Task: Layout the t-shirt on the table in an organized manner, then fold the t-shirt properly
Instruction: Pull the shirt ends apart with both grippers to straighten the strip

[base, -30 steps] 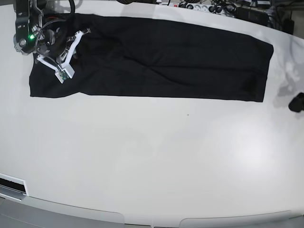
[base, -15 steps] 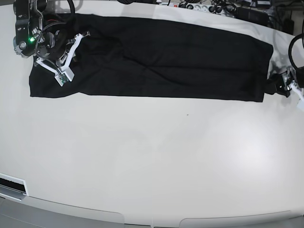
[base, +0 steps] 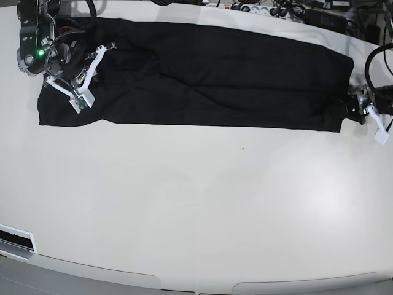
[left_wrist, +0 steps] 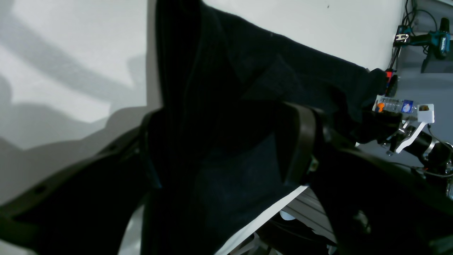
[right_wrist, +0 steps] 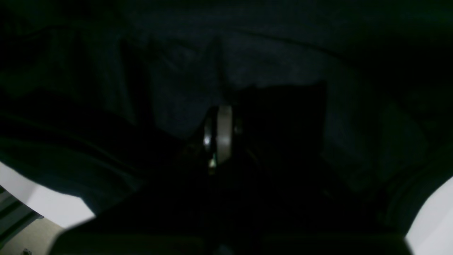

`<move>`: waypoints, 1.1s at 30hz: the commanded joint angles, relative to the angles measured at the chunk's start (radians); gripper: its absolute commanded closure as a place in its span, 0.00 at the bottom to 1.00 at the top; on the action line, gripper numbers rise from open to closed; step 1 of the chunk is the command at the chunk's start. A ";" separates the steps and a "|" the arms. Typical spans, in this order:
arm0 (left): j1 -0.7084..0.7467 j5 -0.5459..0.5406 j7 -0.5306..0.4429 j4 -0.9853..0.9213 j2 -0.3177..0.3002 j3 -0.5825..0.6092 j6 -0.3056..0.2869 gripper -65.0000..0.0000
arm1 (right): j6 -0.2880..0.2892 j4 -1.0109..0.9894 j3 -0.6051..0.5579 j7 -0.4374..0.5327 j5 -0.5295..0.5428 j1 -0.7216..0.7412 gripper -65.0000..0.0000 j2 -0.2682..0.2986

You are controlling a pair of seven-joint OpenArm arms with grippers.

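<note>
Two grippers logged. Left gripper, right edge of frame: jaws spread wide around the t-shirt hem, I judge for pinching. Right gripper, upper left: clamped closed on cloth, anchoring. T-shirt lies as a long band along the table, upper frame.

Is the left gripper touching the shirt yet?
Touching. The left wrist view shows the shirt lying between the open fingers of the left gripper, at the shirt's edge in the base view.

Plain black t-shirt, seemingly unpatterned, on a glossy white table.
</note>
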 commanded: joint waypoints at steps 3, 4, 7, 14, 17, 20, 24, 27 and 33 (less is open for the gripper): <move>0.014 0.011 0.024 0.005 -0.015 0.034 -0.001 0.31 | -0.002 0.014 0.004 0.009 0.008 0.006 1.00 0.009; 0.020 -0.004 0.026 0.005 -0.014 0.057 -0.001 0.31 | -0.002 0.014 0.004 0.009 0.008 0.008 1.00 0.009; 0.024 -0.035 0.027 0.005 -0.011 0.150 -0.001 0.31 | -0.002 0.014 0.004 0.009 0.007 0.011 1.00 0.008; 0.022 -0.103 0.036 0.009 -0.012 0.268 -0.001 0.73 | -0.002 0.014 0.004 0.008 0.007 0.022 1.00 0.009; 0.010 -0.106 0.052 0.009 -0.023 0.267 -0.001 1.00 | 0.001 0.014 0.004 0.009 0.008 0.025 1.00 0.009; -0.018 -0.106 0.050 0.009 -0.042 0.266 -0.001 1.00 | 0.026 0.023 0.004 0.008 0.011 0.040 1.00 0.009; -0.069 -0.105 0.050 0.009 -0.076 0.266 -0.001 1.00 | 0.024 0.057 0.004 0.004 0.011 0.056 1.00 0.009; -0.108 -0.102 0.050 0.009 -0.106 0.266 -0.001 1.00 | 0.019 0.089 0.004 -0.007 0.011 0.058 1.00 0.009; -0.195 -0.131 0.065 0.009 -0.169 0.266 -0.001 1.00 | 0.016 0.114 0.004 -0.013 0.011 0.061 1.00 0.009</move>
